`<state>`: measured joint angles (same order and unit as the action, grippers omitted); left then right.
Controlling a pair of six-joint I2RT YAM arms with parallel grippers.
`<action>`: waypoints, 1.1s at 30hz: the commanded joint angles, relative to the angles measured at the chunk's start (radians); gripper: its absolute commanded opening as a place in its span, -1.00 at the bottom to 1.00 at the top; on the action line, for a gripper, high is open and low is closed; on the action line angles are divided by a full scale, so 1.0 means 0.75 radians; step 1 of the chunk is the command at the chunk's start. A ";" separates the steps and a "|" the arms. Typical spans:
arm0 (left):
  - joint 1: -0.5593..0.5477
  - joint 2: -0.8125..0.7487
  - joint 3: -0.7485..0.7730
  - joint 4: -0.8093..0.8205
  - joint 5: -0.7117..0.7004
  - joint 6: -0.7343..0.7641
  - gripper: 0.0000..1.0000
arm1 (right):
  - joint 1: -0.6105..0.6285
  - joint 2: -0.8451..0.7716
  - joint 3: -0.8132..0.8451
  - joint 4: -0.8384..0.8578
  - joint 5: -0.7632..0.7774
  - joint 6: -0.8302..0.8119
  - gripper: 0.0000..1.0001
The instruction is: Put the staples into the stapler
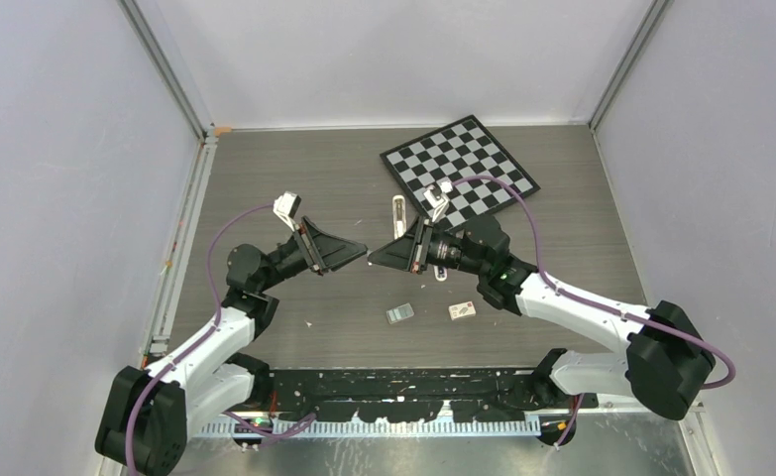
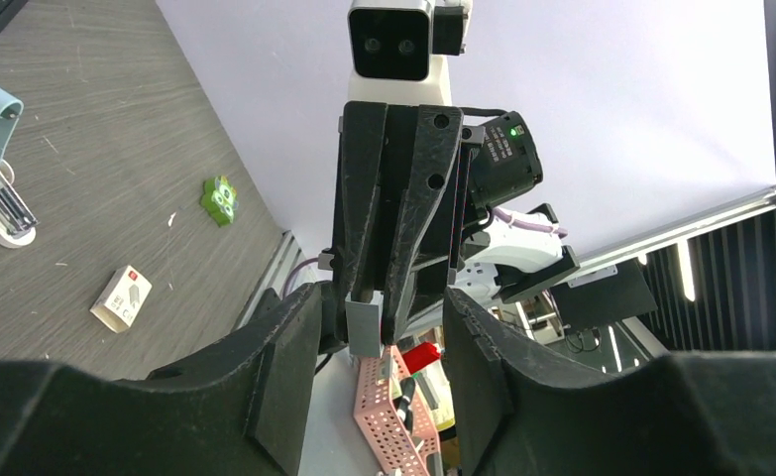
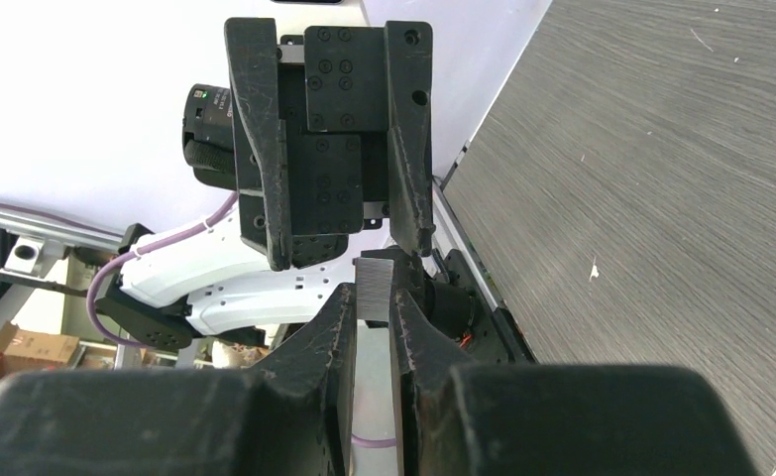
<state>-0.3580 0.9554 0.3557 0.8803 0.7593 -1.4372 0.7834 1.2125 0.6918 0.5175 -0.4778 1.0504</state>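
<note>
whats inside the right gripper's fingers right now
The staples, a small silvery-grey block, clamped in the right gripper. Only one end pokes out past the fingertips; the rest is covered by the fingers, so its full length cannot be seen.

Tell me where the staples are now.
In both wrist views the staples hang in mid-air over the middle of the table, pinched by the right gripper, between the open fingers of the left gripper.

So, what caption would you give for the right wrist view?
The right pincer grips the staples, facing the open left pincer.
</note>
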 commanded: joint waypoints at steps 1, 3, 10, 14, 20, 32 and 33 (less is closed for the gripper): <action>-0.003 -0.013 0.004 0.099 0.007 0.006 -0.03 | -0.002 0.015 0.012 0.122 -0.051 0.010 -0.61; -0.003 -0.006 0.000 0.103 0.017 0.005 -0.06 | -0.002 0.019 0.012 0.130 -0.052 0.015 -0.61; -0.003 -0.005 0.000 0.105 0.040 0.005 -0.11 | -0.002 0.026 0.011 0.137 -0.048 0.021 -0.61; -0.003 0.002 -0.005 0.105 0.045 0.000 -0.15 | -0.002 0.027 0.009 0.139 -0.044 0.025 -0.61; -0.003 0.004 -0.007 0.105 0.057 -0.006 -0.19 | -0.002 0.033 0.007 0.146 -0.042 0.029 -0.61; -0.012 0.019 -0.010 0.110 0.053 -0.010 -0.29 | -0.002 0.036 0.001 0.154 -0.040 0.036 -0.60; -0.013 0.021 -0.010 0.111 0.052 -0.009 -0.30 | -0.002 0.036 0.001 0.155 -0.040 0.038 -0.60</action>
<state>-0.3611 0.9695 0.3546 0.8955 0.7868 -1.4406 0.7834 1.2396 0.6899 0.5724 -0.5007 1.0767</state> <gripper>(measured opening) 0.362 0.203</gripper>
